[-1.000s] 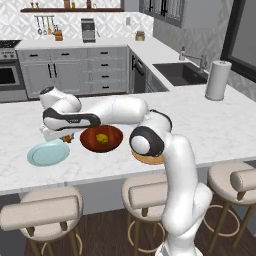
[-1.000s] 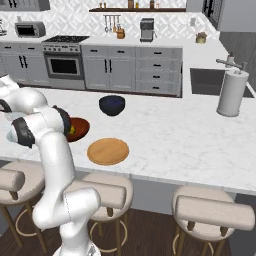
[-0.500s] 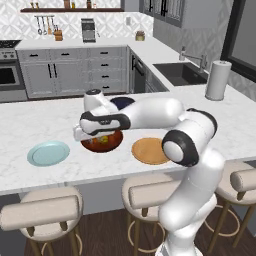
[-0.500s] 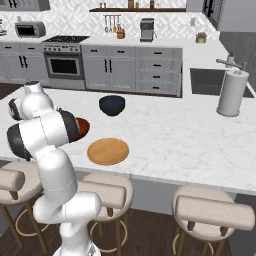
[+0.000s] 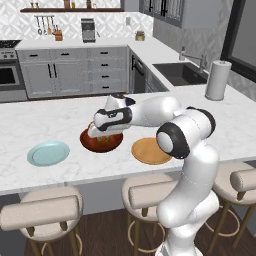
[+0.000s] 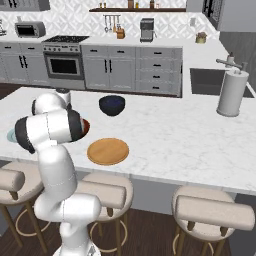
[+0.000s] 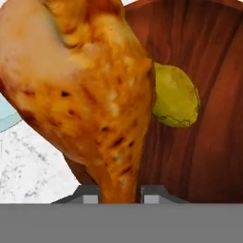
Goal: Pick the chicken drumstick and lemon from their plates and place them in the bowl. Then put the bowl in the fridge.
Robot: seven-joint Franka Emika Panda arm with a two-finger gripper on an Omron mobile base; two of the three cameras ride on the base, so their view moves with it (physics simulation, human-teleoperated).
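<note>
The chicken drumstick (image 7: pixel 90 90) looms large in the hand view, its narrow end between my fingertips. My gripper (image 7: pixel 121 194) is shut on it. Behind it the yellow-green lemon (image 7: pixel 175 97) lies inside the reddish-brown bowl (image 7: pixel 209 142). From the left base view my gripper (image 5: pixel 98 132) hangs just over the left part of the bowl (image 5: pixel 113 142). A pale blue plate (image 5: pixel 48 153) lies bare to the bowl's left, a tan plate (image 5: pixel 150 150) bare to its right. The fridge is out of view.
A dark navy bowl (image 6: pixel 112 105) sits further back on the island, and a paper towel roll (image 5: pixel 218 80) stands at the far right by the sink (image 5: pixel 182 73). Stools (image 5: pixel 42 212) line the near edge of the counter.
My arm has swung right from the blue plate to over the brown bowl, carrying the drumstick with it. The lemon has stayed in the bowl.
</note>
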